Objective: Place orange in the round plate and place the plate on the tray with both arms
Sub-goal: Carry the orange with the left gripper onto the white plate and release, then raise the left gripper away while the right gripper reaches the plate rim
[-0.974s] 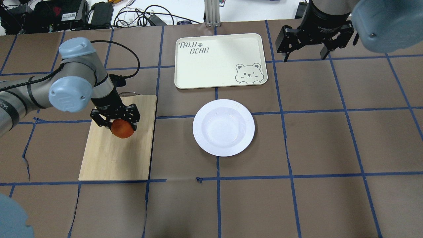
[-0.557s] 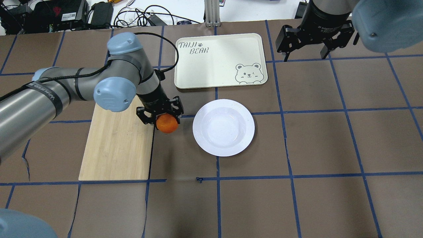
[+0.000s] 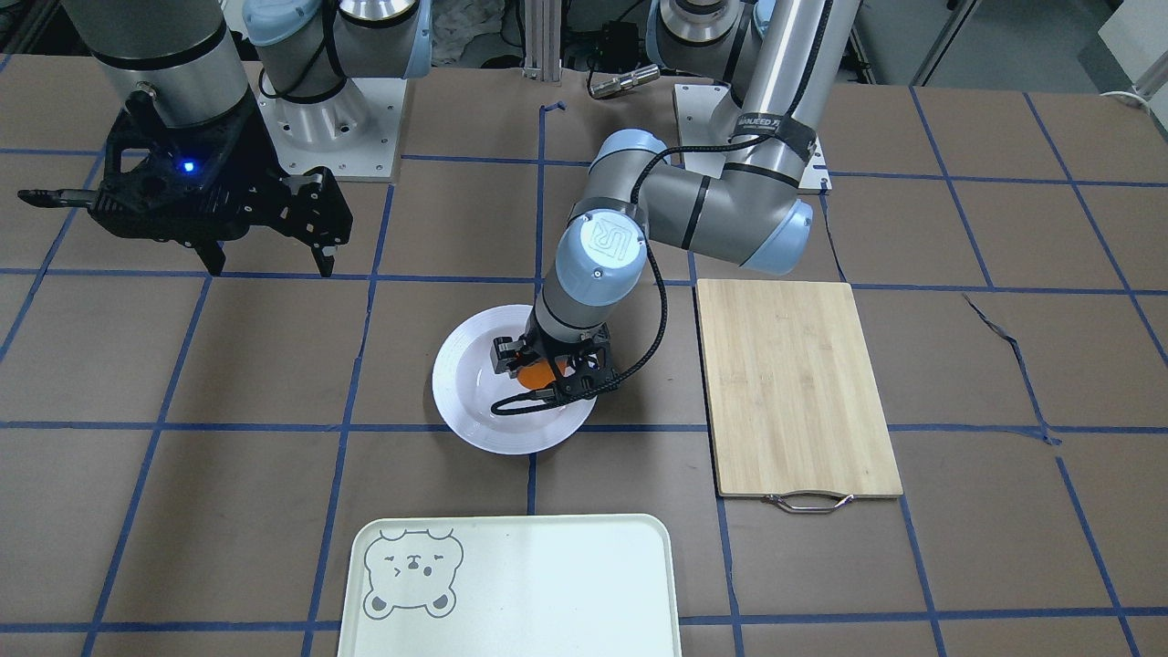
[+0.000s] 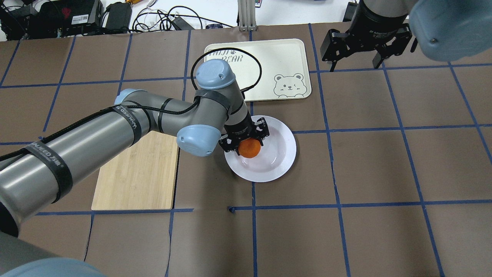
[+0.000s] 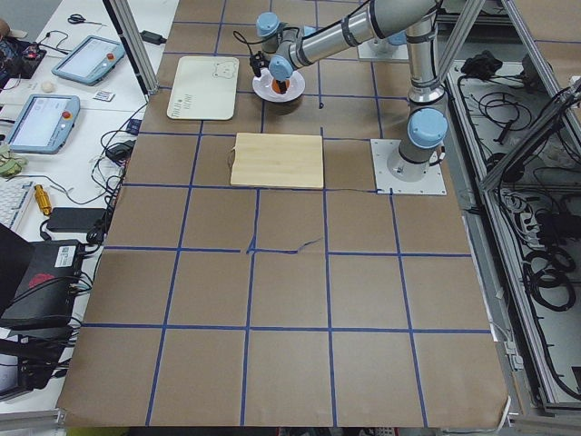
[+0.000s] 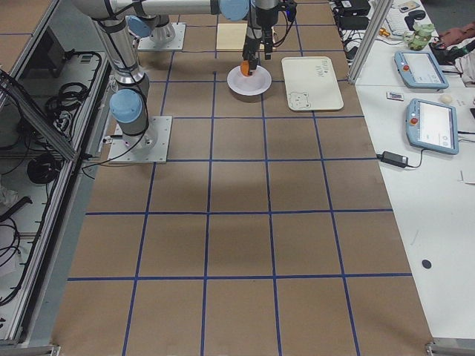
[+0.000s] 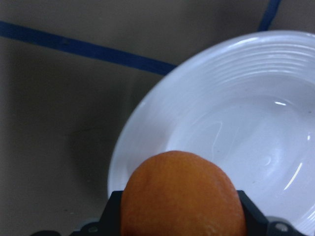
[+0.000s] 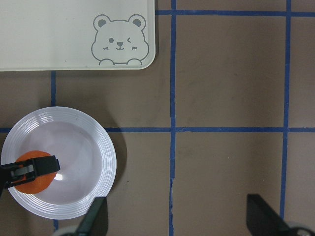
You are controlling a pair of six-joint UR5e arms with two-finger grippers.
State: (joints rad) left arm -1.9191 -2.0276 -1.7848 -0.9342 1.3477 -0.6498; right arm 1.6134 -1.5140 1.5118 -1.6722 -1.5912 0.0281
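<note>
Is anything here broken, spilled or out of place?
Nothing is spilled or tipped. The one blemish is a twisted, loose piece of the blue tape, just beside the bamboo cutting board. The glossy white round plate and pale cream bear-face tray lie flat, and the small orange fruit is over the plate.

The surface (image 4: 369, 238) is covered in brown sheeting, marked into squares by blue tape (image 4: 338, 204) that is torn in places. Along one long edge runs a white bench (image 6: 438, 222) carrying two tablets (image 6: 434, 124), black boxes (image 4: 57, 17) and loose cables (image 4: 161, 17) — an aluminium post (image 4: 246, 15) rises at that same edge. Along the opposite edge, a grey trough (image 6: 52, 245) holds coiled wires (image 6: 37, 167). The light is even and the shadows soft.
</note>
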